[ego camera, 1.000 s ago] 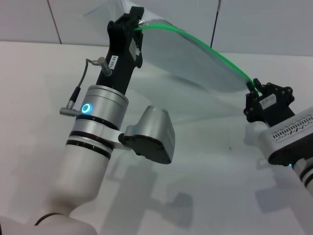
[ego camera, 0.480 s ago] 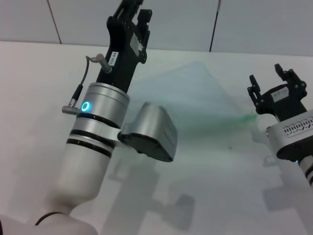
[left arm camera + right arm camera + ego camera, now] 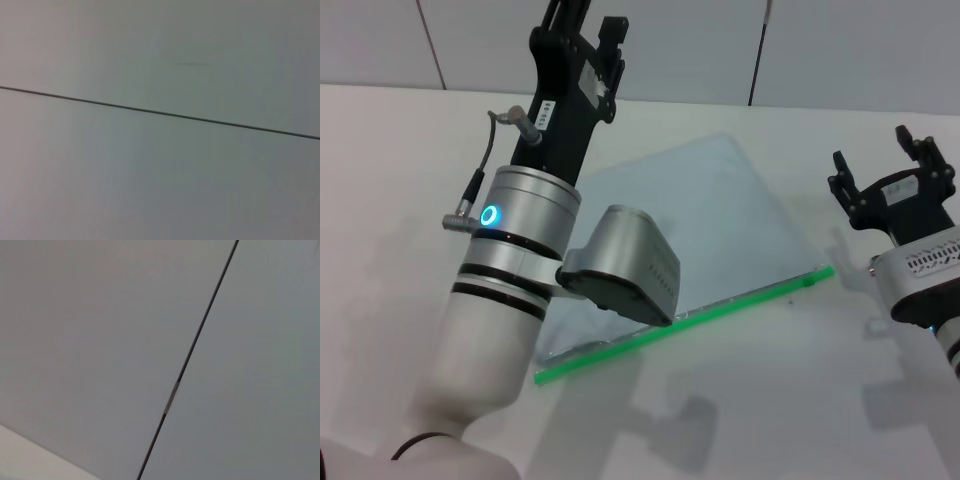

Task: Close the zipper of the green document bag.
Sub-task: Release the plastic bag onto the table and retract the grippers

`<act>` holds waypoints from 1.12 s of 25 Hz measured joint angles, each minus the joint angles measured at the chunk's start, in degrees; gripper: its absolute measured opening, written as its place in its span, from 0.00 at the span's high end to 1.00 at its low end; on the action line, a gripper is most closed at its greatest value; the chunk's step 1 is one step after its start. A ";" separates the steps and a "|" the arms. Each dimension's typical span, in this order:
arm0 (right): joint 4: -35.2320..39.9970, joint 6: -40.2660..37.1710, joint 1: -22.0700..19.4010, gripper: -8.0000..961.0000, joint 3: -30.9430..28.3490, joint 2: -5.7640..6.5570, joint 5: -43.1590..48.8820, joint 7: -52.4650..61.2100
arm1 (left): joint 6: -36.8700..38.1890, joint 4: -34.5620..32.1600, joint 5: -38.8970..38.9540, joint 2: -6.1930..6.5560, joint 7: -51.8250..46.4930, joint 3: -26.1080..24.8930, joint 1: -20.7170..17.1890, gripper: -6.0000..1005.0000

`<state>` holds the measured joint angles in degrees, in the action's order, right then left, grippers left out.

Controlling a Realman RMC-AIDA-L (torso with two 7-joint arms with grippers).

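The green document bag [image 3: 720,225], a translucent pale pouch, lies flat on the white table [image 3: 400,200]. Its zipper [image 3: 700,318] is a bright green strip along the near long edge, running from lower left to a small slider end [image 3: 809,279] at the right. My left gripper [image 3: 588,15] is raised high above the bag's far left corner, open and holding nothing. To the right of the bag my right gripper [image 3: 895,160] is lifted off the table, open and empty. Both wrist views show wall panels, and the right one also a corner of the white table.
My left arm and its grey wrist camera housing [image 3: 625,265] hang over the bag's left part and hide it. A panelled wall [image 3: 820,50] stands behind the table.
A second ago both grippers held the bag up by its green edge. They let go, the bag dropped, and it now lies flat with the zipper edge nearest me.
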<state>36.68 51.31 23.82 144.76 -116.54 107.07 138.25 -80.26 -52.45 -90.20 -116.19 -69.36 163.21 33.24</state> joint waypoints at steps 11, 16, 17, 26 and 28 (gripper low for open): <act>3.16 3.41 -0.17 0.23 0.26 0.07 -5.14 0.65 | -5.22 0.40 0.68 -0.02 -13.74 -1.99 -1.38 0.38; 5.02 3.92 -0.18 0.23 0.21 0.33 -8.65 2.15 | -6.02 0.50 1.04 -0.08 -20.41 -4.14 -2.90 0.38; 5.17 3.93 -0.18 0.23 0.16 0.35 -8.95 2.97 | -6.16 0.52 1.17 -0.08 -21.54 -4.46 -3.14 0.38; 7.19 4.07 -0.42 0.23 -1.04 0.45 -9.68 5.32 | -8.73 1.77 3.62 -0.14 -31.93 -7.70 -4.86 0.38; 7.83 4.42 -0.68 0.23 -1.15 0.45 -10.35 5.41 | -8.91 1.95 5.22 -0.09 -33.52 -8.11 -4.85 0.38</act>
<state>44.51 55.73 23.13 143.61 -116.10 96.73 143.66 -89.17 -50.50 -84.98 -116.28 -102.87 155.10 28.39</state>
